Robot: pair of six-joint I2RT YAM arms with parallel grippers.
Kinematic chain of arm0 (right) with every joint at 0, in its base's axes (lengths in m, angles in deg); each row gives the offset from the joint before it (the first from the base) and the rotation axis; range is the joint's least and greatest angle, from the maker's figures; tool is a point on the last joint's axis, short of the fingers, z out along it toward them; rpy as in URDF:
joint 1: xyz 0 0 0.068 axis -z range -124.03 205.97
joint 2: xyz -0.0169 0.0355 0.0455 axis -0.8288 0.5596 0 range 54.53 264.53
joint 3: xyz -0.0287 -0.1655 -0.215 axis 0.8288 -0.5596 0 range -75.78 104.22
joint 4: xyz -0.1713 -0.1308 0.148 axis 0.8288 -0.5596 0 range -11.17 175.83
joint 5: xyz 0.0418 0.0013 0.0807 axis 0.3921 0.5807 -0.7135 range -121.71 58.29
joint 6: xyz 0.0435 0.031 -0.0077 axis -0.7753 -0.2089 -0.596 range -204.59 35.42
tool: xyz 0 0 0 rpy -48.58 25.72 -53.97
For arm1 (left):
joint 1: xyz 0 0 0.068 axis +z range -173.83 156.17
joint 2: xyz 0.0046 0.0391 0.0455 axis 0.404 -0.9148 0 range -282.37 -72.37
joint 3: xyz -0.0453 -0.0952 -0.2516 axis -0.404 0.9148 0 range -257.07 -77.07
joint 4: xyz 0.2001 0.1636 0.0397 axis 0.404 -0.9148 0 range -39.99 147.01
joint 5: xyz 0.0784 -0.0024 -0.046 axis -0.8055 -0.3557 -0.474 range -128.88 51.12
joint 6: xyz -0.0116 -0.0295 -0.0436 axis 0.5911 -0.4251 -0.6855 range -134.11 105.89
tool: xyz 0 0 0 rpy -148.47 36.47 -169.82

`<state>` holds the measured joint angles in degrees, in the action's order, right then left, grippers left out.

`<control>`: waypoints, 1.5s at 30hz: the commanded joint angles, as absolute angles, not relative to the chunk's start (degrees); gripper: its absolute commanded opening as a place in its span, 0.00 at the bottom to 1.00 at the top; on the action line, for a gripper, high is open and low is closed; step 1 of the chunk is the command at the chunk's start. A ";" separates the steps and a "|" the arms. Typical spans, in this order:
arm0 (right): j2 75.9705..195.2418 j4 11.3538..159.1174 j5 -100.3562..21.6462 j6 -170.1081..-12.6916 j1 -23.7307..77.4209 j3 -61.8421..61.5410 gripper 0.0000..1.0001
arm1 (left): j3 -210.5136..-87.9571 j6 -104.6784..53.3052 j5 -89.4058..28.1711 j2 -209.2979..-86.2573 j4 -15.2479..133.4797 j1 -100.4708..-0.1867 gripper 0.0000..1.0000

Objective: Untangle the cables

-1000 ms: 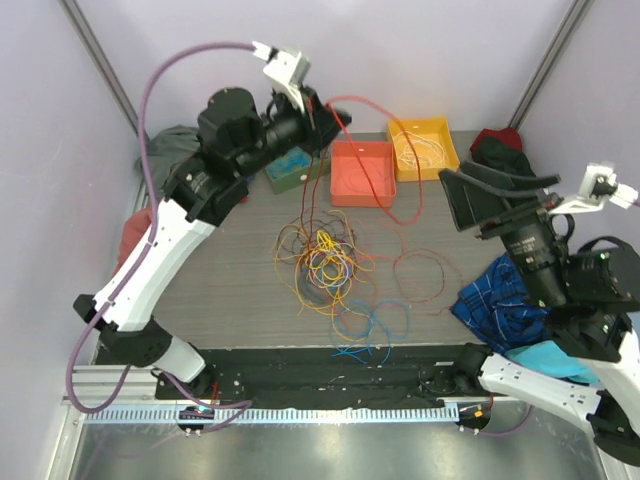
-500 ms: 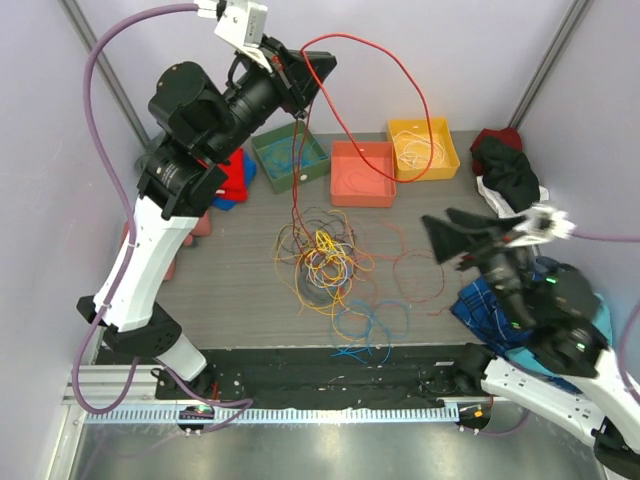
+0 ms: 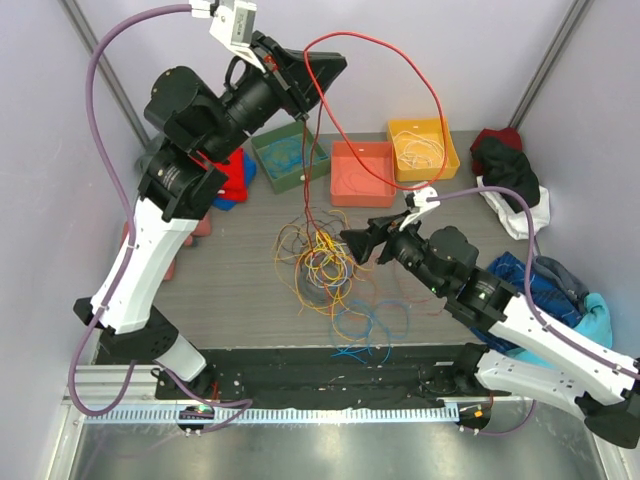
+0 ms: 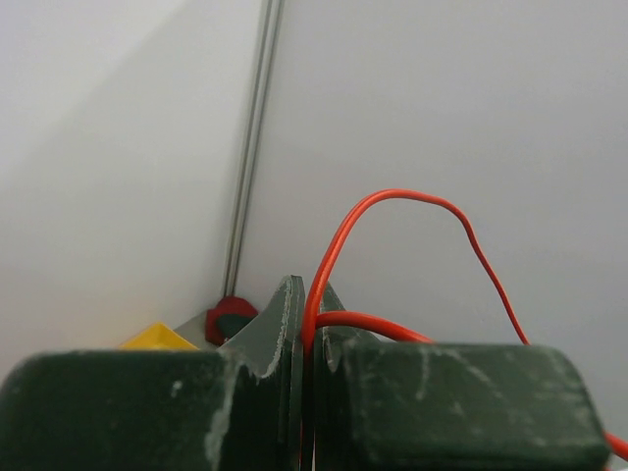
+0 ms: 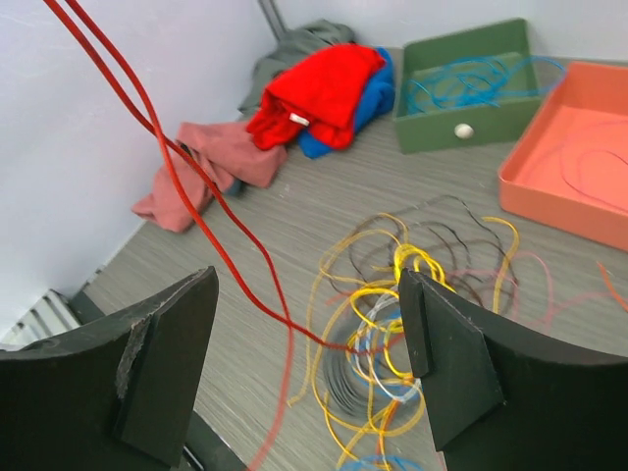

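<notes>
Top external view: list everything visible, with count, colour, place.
cable tangle: one, yellow, orange, brown, blue; centre.
red cable: one; rising from tangle, looping high.
green tray: one; far side, blue cables inside.
orange tray: one; far side.
yellow tray: one; far side, pale cables inside.
left cloths: several, red, blue, pink; left edge.
right cloths: several, black, white, blue; right edge.
left hand: one, black; raised, shut on red cable.
right hand: one, black; open, beside tangle.

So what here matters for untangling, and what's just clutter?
Job: red cable, shut in left hand; tangled cable pile by open right hand; green box, orange box, yellow box, each holding cables.
Clutter: red-and-blue clothes, dark clothes, blue cloth.
</notes>
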<state>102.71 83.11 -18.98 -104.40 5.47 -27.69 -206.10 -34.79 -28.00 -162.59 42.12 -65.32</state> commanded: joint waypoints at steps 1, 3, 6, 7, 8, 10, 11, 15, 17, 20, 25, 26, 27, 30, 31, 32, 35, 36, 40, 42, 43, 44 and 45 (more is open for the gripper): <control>104.62 95.84 -23.62 -104.97 5.52 -28.58 0.83 | -205.04 -38.45 -24.91 -160.61 46.82 -65.14 0.00; 105.32 98.82 -24.85 -105.33 5.52 -28.85 0.83 | -204.60 -38.80 -24.82 -160.61 46.82 -65.23 0.00; 107.17 101.99 -27.48 -106.20 5.52 -28.85 0.83 | -204.24 -39.07 -24.47 -160.70 46.90 -65.31 0.00; 107.61 102.79 -27.84 -106.55 5.44 -29.03 0.83 | -204.24 -39.15 -24.55 -160.70 46.82 -65.31 0.00; 108.31 103.49 -28.19 -106.73 5.52 -29.20 0.83 | -204.24 -39.16 -24.38 -160.70 46.82 -65.31 0.00; 109.28 105.34 -28.72 -107.09 5.43 -29.20 0.83 | -204.24 -39.33 -24.20 -160.70 46.82 -65.23 0.00; 110.24 105.78 -28.90 -107.17 5.43 -29.20 0.83 | -204.24 -39.42 -24.03 -160.70 46.82 -65.40 0.00; 113.22 109.64 -30.66 -107.87 5.52 -29.03 0.83 | -204.16 -39.68 -23.50 -160.70 46.82 -65.66 0.00; 114.72 111.83 -31.01 -108.84 5.43 -28.76 0.83 | -203.98 -39.68 -23.24 -160.70 46.64 -65.75 0.00; 117.54 114.82 -34.34 -109.98 5.44 -28.15 0.83 | -203.63 -39.68 -23.06 -160.18 46.55 -65.84 0.00; 122.63 118.25 -34.18 -109.99 5.43 -25.87 0.82 | -201.88 -39.77 -22.71 -158.95 46.38 -65.84 0.00; 123.51 120.26 -33.48 -109.99 5.43 -25.78 0.82 | -201.52 -39.86 -22.71 -158.86 46.38 -65.84 0.00; 124.13 120.89 -32.69 -109.99 5.43 -25.43 0.82 | -201.17 -39.86 -22.71 -158.59 46.38 -65.93 0.00; 125.54 123.35 -28.93 -110.25 5.43 -25.94 0.73 | -199.68 -39.42 -22.97 -157.63 46.29 -65.93 0.00; 125.37 124.23 -28.12 -110.60 5.43 -26.47 0.61 | -199.15 -39.16 -23.06 -157.19 46.12 -65.93 0.00; 125.02 126.15 -27.15 -110.77 5.35 -27.09 0.53 | -198.54 -38.63 -23.41 -156.66 45.85 -65.93 0.00; 123.18 127.58 -23.46 -111.04 5.52 -29.20 0.20 | -196.95 -37.75 -24.28 -155.26 45.85 -65.93 0.00; 122.56 127.49 -22.67 -111.13 5.52 -29.99 0.14 | -195.73 -37.58 -24.46 -154.90 45.76 -65.93 0.00; 117.12 123.99 -18.54 -110.87 5.43 -30.00 0.01 | -192.56 -35.38 -26.39 -152.71 45.24 -65.93 0.00; 114.05 116.71 -16.78 -110.08 5.43 -26.07 0.01 | -190.98 -33.46 -28.41 -150.96 44.80 -65.84 0.00; 113.42 113.20 -14.77 -108.77 5.43 -23.95 0.01 | -189.06 -32.75 -29.20 -150.34 44.71 -65.84 0.00; 112.89 106.55 -13.79 -108.15 5.43 -21.93 0.01 | -187.91 -31.96 -29.91 -149.72 44.62 -65.84 0.00; 112.45 103.18 -12.57 -107.53 5.43 -17.30 0.01 | -186.68 -30.82 -31.39 -148.50 44.71 -65.84 0.00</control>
